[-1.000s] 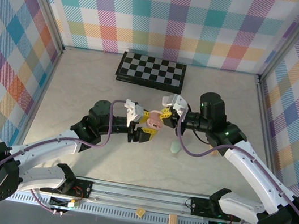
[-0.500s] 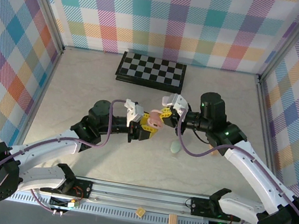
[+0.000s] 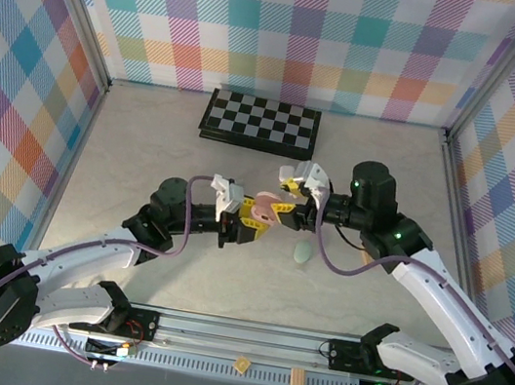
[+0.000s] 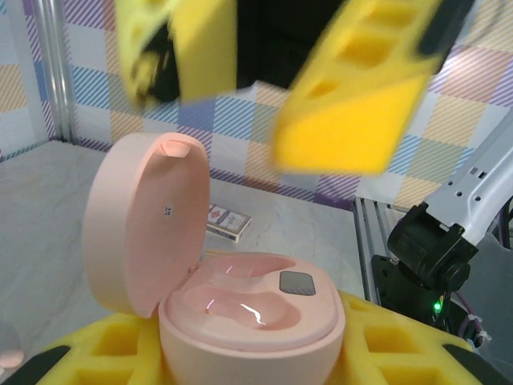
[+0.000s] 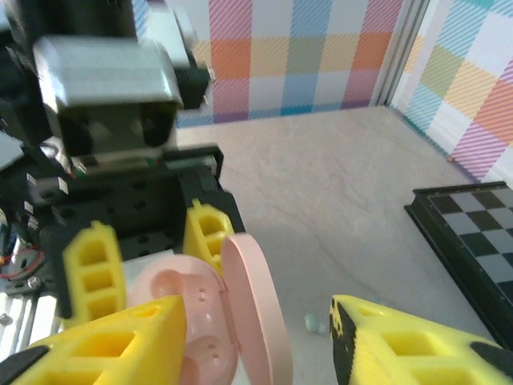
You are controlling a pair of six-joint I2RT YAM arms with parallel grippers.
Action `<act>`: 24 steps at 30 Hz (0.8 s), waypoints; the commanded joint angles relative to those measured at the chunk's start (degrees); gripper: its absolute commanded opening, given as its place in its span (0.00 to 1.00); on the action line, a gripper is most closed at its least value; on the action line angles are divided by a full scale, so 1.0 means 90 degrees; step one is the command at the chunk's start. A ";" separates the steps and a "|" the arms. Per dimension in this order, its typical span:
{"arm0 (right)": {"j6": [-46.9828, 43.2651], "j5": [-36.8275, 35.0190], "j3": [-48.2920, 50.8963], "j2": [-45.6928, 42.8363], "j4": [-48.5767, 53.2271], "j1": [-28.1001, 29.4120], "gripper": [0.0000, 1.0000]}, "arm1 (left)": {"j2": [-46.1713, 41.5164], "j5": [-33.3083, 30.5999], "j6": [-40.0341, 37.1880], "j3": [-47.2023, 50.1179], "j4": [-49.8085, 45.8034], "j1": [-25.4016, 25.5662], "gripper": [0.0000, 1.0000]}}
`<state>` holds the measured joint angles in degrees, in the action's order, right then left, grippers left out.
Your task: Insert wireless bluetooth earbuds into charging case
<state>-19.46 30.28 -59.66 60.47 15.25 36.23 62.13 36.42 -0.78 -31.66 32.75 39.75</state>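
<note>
A pink charging case stands open with its lid raised at the left. Both wells look empty. My left gripper is shut on the case's base, with yellow fingers on either side. In the top view the case hangs above the table's middle, between the left gripper and the right gripper. My right gripper is open, straddling the lid without holding it. A small pale green piece lies under the right arm.
A folded chessboard lies at the back of the table. A small printed box rests on the table behind the case. Two wooden blocks sit on the front rail. Plaid walls enclose three sides.
My right gripper has opened from shut and drawn back slightly to the right. My left gripper has tightened on the pink case, whose lid now stands open.
</note>
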 commanded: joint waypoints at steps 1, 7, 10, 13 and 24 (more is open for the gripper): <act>0.0515 0.0737 0.0177 -0.0383 -0.0577 -0.0180 0.59 | -0.0080 0.0098 0.0390 0.0294 0.0980 -0.0304 0.33; 0.2130 0.1489 0.0609 -0.0538 -0.1765 -0.1152 0.76 | -0.0317 0.0185 0.0637 0.0621 0.1372 -0.0650 0.33; 0.3050 0.1177 0.0648 -0.0156 -0.2001 -0.1562 0.80 | -0.0485 0.0166 0.0691 0.0731 0.1435 -0.0733 0.33; 0.4211 0.0844 0.0529 0.0453 -0.2024 -0.1873 0.80 | -0.0609 0.0229 0.0793 0.0801 0.1515 -0.0783 0.33; 0.4908 -0.0903 -0.0495 0.2900 -0.0033 -0.1916 0.73 | -0.0733 0.0258 0.0955 0.0910 0.1647 -0.0793 0.33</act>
<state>22.04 25.74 -61.69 83.59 9.91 18.96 56.49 37.47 6.90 -24.01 43.83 33.08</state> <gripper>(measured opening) 0.735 0.366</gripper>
